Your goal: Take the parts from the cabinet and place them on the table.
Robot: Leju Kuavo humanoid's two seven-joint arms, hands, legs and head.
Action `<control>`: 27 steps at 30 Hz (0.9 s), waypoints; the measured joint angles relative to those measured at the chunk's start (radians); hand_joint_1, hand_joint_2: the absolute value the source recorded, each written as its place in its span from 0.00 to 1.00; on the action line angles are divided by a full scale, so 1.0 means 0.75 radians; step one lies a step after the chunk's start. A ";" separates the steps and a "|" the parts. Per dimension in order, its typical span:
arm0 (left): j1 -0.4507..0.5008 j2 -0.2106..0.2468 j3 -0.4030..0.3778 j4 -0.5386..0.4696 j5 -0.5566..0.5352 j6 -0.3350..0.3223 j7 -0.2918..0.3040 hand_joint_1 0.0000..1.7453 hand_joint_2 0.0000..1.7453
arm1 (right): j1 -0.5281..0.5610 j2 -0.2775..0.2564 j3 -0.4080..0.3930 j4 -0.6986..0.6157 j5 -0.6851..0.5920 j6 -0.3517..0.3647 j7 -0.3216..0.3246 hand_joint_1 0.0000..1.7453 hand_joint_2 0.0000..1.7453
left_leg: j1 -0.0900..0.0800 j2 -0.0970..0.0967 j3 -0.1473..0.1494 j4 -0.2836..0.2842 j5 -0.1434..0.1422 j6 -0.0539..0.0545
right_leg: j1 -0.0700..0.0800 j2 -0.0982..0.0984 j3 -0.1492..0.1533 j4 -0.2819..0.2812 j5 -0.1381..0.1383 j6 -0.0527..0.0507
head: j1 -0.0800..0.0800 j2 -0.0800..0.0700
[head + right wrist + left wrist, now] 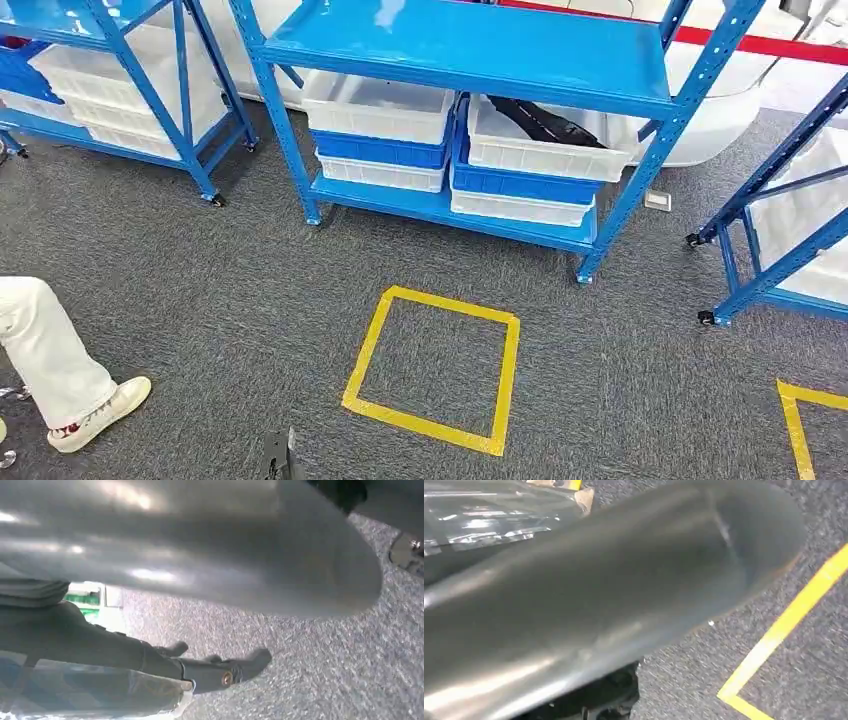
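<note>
Blue steel cabinet (470,45) ahead in the head view. A black part (545,122) lies in its upper right white bin (540,150), long axis slanting from back-left to front-right, well apart from both hands. Yellow tape square (432,368) marks the grey carpet; a person's leg (50,360) stands at left.

Left wrist view: the left hand (599,605) is a grey blur with clear plastic (484,517) beside it, and I cannot tell its grip.

Right wrist view: the right hand (150,650) stretches dark fingers (225,672) over a clear bag (100,695) — held or not, I cannot tell.

Yellow tape square (432,369) (grey carpet (200,290))
</note>
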 joint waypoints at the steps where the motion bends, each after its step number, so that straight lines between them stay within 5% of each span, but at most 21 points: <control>1: -0.002 0.001 0.000 0.000 0.000 0.000 -0.002 0.00 0.00 | -0.004 0.002 0.001 -0.002 0.002 0.000 0.000 0.00 0.00 | 0.004 0.003 -0.042 0.067 0.017 -0.007 | -0.007 0.005 0.018 -0.005 -0.008 -0.013 | -0.003 -0.001; 3: -0.005 0.000 0.000 0.000 0.000 0.000 -0.008 0.00 0.00 | -0.008 0.001 0.001 -0.002 0.005 0.000 0.000 0.00 0.00 | 0.007 0.013 -0.161 0.262 0.035 -0.022 | -0.008 0.005 0.047 -0.009 -0.032 -0.033 | -0.010 0.000; 5: 0.000 0.002 0.000 0.000 0.003 0.000 -0.008 0.00 0.00 | -0.010 0.001 0.001 -0.002 0.006 0.000 0.000 0.00 0.00 | 0.010 0.016 -0.292 0.387 -0.069 -0.034 | -0.008 0.008 0.075 -0.010 -0.062 -0.036 | -0.012 -0.001; 6: 0.001 0.002 0.000 0.000 0.003 0.000 -0.009 0.00 0.00 | -0.008 0.000 0.001 -0.002 0.006 0.000 0.001 0.00 0.00 | 0.012 0.017 -0.339 0.402 -0.132 -0.037 | -0.008 0.011 0.093 -0.010 -0.079 -0.035 | -0.014 0.000; 7: 0.001 0.002 0.000 0.000 0.003 0.000 -0.010 0.00 0.00 | -0.004 0.000 0.001 -0.002 0.006 0.000 0.002 0.00 0.00 | 0.015 0.018 -0.369 0.384 -0.155 -0.037 | -0.008 0.013 0.114 -0.010 -0.095 -0.034 | -0.014 0.000; 8: 0.001 0.002 0.000 0.000 0.003 0.000 -0.011 0.00 0.00 | -0.002 0.001 0.001 -0.002 0.005 0.000 0.002 0.00 0.00 | 0.015 0.020 -0.377 0.331 -0.136 -0.035 | -0.008 0.014 0.137 -0.010 -0.112 -0.031 | -0.014 -0.001; 9: 0.001 0.003 0.000 0.000 0.003 0.000 -0.011 0.00 0.00 | -0.003 0.004 0.001 -0.002 0.005 0.000 0.003 0.00 0.00 | 0.015 0.023 -0.366 0.245 -0.070 -0.032 | -0.009 0.015 0.160 -0.010 -0.131 -0.028 | -0.015 0.000; 11: 0.003 0.003 0.000 0.001 0.003 0.000 -0.011 0.00 0.00 | -0.004 0.005 0.001 -0.002 0.004 0.000 0.003 0.00 0.00 | 0.015 0.034 -0.339 0.063 0.169 -0.020 | -0.008 0.014 0.180 -0.014 -0.163 -0.017 | -0.020 -0.001; 13: 0.004 0.003 0.000 0.001 0.004 0.000 -0.011 0.00 0.00 | -0.010 0.006 0.001 -0.002 0.004 0.000 0.003 0.00 0.00 | 0.005 0.037 -0.330 0.058 0.150 -0.001 | 0.004 0.018 0.208 -0.026 -0.201 0.000 | -0.021 -0.001; 14: 0.004 0.002 0.000 0.001 0.003 0.000 -0.011 0.00 0.00 | -0.007 0.005 0.001 -0.002 0.003 0.000 0.004 0.00 0.00 | 0.008 0.031 -0.319 0.041 0.151 0.006 | 0.006 0.018 0.249 -0.014 -0.184 0.017 | -0.023 0.000; 15: 0.003 0.001 0.000 0.002 0.003 0.000 -0.012 0.00 0.00 | -0.008 0.005 0.001 -0.002 0.003 0.000 0.003 0.00 0.00 | 0.006 0.026 -0.301 0.035 0.160 0.019 | 0.008 0.018 0.252 -0.006 -0.175 0.033 | -0.018 -0.001; 17: 0.002 0.000 0.000 0.001 0.003 0.000 -0.013 0.00 0.00 | -0.011 0.006 0.001 -0.002 0.003 0.000 0.003 0.00 0.00 | 0.010 0.024 -0.240 0.031 0.162 0.040 | 0.001 0.013 0.220 0.083 -0.185 0.035 | -0.006 -0.001; 19: -0.002 -0.001 0.000 0.001 0.003 0.000 -0.013 0.00 0.00 | -0.018 0.006 0.001 -0.002 0.003 0.000 0.003 0.00 0.00 | 0.003 0.023 -0.218 0.032 0.142 0.051 | 0.001 0.012 0.090 0.265 -0.203 0.028 | -0.003 0.000; 20: 0.000 -0.001 0.000 0.002 0.004 0.000 -0.013 0.00 0.00 | -0.016 0.006 0.001 -0.002 0.003 -0.001 0.003 0.00 0.00 | 0.000 0.020 -0.206 0.032 0.127 0.053 | 0.004 0.012 0.015 0.346 -0.257 0.016 | -0.003 0.000; 22: 0.002 -0.001 0.001 0.002 0.004 0.000 -0.013 0.00 0.00 | -0.010 0.004 0.001 -0.002 0.003 -0.001 0.008 0.00 0.00 | -0.008 0.007 -0.176 0.032 0.098 0.060 | 0.012 0.013 -0.071 0.379 -0.338 -0.005 | -0.001 -0.001; 23: 0.001 -0.001 0.000 0.002 0.004 0.000 -0.013 0.00 0.00 | -0.006 0.004 0.001 -0.002 0.003 -0.001 0.008 0.00 0.00 | -0.013 0.001 -0.157 0.032 0.083 0.062 | 0.015 0.013 -0.083 0.335 -0.336 0.001 | -0.001 0.000; 24: 0.001 -0.001 0.000 0.002 0.004 0.000 -0.013 0.00 0.00 | -0.006 0.004 0.001 -0.002 0.005 -0.001 0.009 0.00 0.00 | -0.019 -0.002 -0.134 0.031 0.067 0.064 | 0.022 0.013 -0.079 0.254 -0.300 0.007 | 0.001 -0.001; 26: 0.003 -0.002 0.000 0.002 0.005 0.002 -0.013 0.00 0.00 | -0.008 0.004 0.001 -0.002 0.007 -0.001 0.012 0.00 0.00 | -0.027 -0.002 -0.111 0.027 0.034 0.068 | 0.048 0.016 -0.058 0.060 -0.097 0.012 | 0.000 0.000; 27: 0.002 -0.003 0.000 0.004 0.007 0.002 -0.013 0.00 0.00 | -0.006 -0.002 0.001 -0.002 0.008 -0.001 0.016 0.00 0.00 | -0.033 -0.006 -0.080 0.034 0.013 0.064 | 0.050 0.021 -0.057 0.059 -0.071 -0.006 | -0.021 -0.001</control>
